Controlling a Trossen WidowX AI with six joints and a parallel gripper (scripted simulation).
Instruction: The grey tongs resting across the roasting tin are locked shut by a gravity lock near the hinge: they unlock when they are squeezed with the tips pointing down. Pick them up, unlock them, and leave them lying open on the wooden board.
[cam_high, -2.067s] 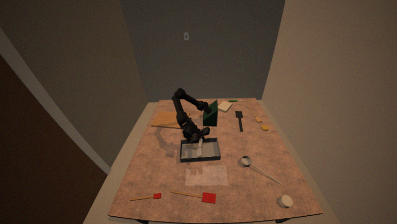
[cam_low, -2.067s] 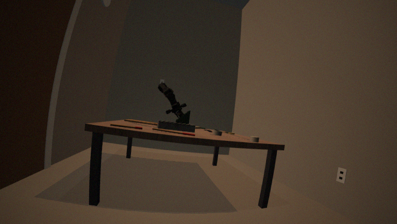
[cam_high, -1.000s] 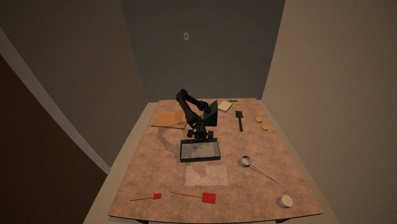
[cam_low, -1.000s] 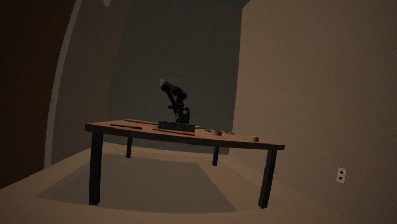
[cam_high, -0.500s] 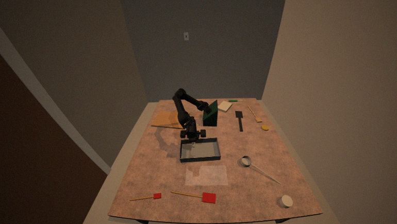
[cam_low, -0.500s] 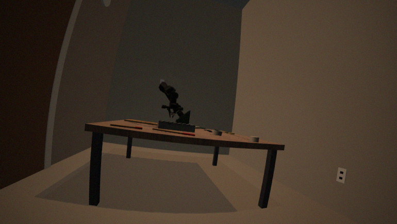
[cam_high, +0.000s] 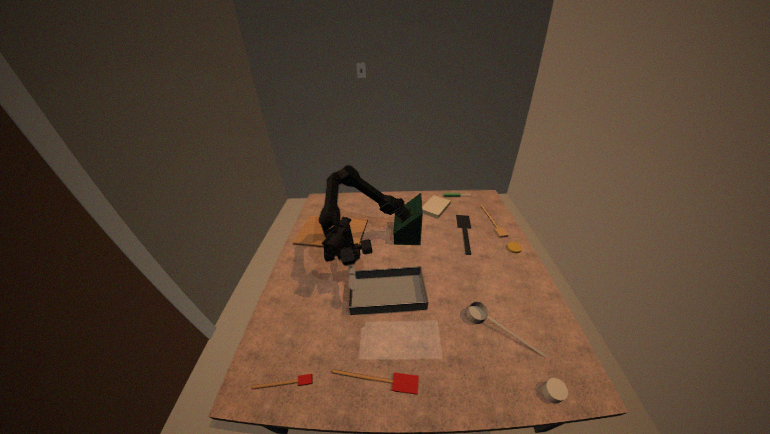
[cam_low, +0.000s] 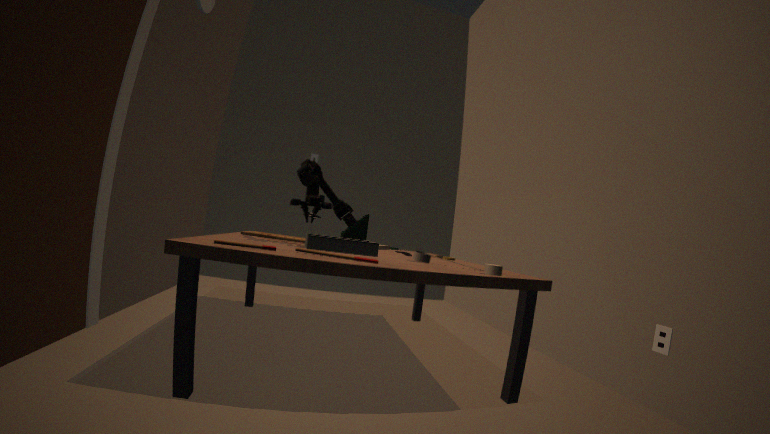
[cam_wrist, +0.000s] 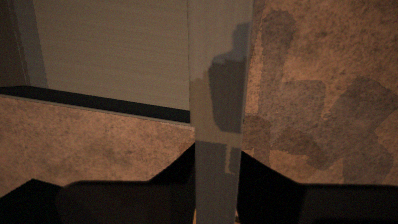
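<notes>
My gripper (cam_high: 350, 264) (cam_low: 310, 219) (cam_wrist: 211, 147) is shut on the grey tongs (cam_high: 352, 276) (cam_wrist: 220, 75), with a black finger on each side of them in the wrist view. It points down, above the table by the left end of the roasting tin (cam_high: 388, 309) (cam_low: 345, 246) (cam_wrist: 110, 50). The tongs reach out past the fingers as one straight, pale strip. Whether their arms are locked or sprung apart cannot be told. The wooden board (cam_high: 308, 232) lies behind the gripper at the back left, partly hidden by the arm.
A dark green wedge-shaped block (cam_high: 408, 229) stands behind the tin. A black spatula (cam_high: 466, 237) and a ladle (cam_high: 477, 313) lie to the right. Two red-bladed spatulas (cam_high: 405, 383) (cam_high: 305, 380) lie at the front. A pale sheet (cam_high: 401, 340) lies before the tin, and a white round tub (cam_high: 555, 390) stands front right.
</notes>
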